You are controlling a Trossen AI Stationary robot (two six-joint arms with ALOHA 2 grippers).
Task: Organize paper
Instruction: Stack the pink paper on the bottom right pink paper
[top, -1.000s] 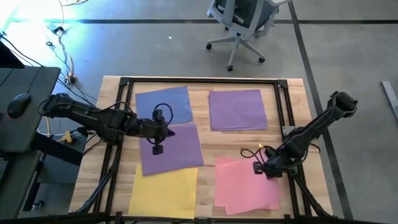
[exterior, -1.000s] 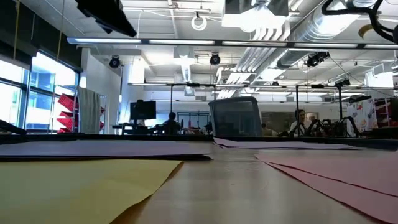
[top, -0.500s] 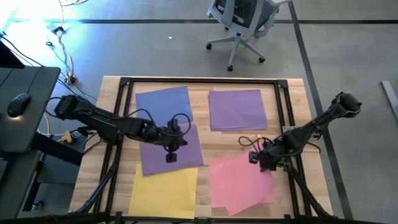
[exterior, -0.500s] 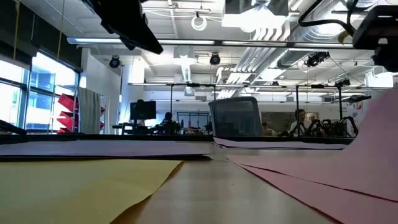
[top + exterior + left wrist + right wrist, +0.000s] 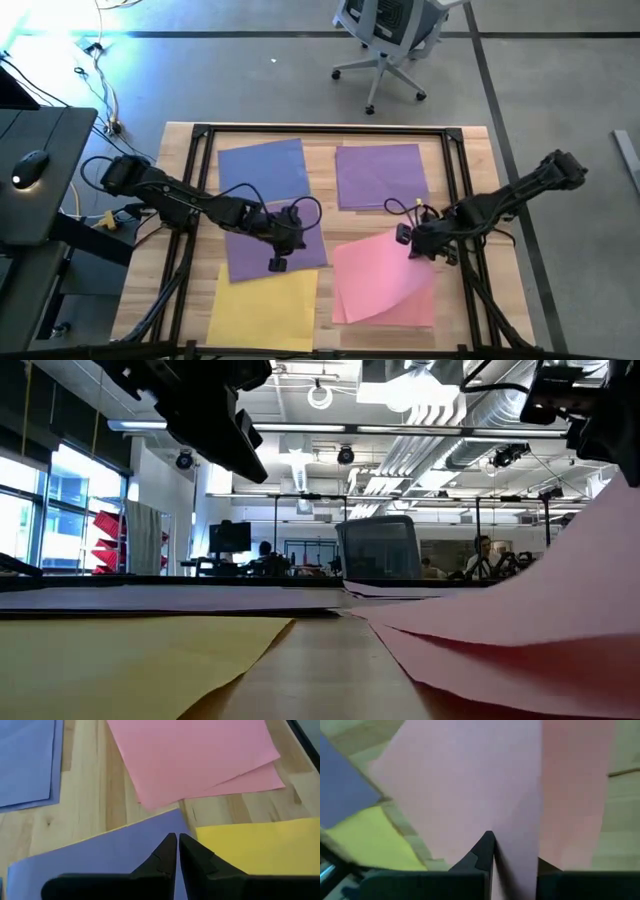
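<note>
Sheets of paper lie flat on the wooden table: a periwinkle blue one (image 5: 262, 168) and a purple one (image 5: 381, 176) at the far side, a purple one (image 5: 262, 248) mid-left, a yellow one (image 5: 262, 306) near left. Two pink sheets are near right; the lower one (image 5: 425, 312) lies flat and the top one (image 5: 378, 278) is raised at its far right. My right gripper (image 5: 405, 238) is shut on that top sheet. My left gripper (image 5: 285, 258) hangs shut above the mid-left purple sheet's near right corner (image 5: 172, 817), clear of it. My right gripper pinches the top pink sheet's far edge near its right corner (image 5: 512, 857) between its two fingers, one layer. The fingers slant down from the table's right. That end is lifted and the sheet (image 5: 560, 590) bows; its left and near part rests on the lower pink sheet.
A black metal frame (image 5: 325, 129) runs around the working area on the table. A desk with a mouse (image 5: 30, 165) stands at the left, and an office chair (image 5: 385, 35) beyond the far edge. Bare wood shows between the sheets at the middle (image 5: 345, 225).
My left gripper has gone toward the table's right and near edges and sunk, still shut. My right gripper has risen and gone toward the table's left and far edge, drawing the top pink sheet's far right end up and leftward; the lower pink sheet has stayed flat.
</note>
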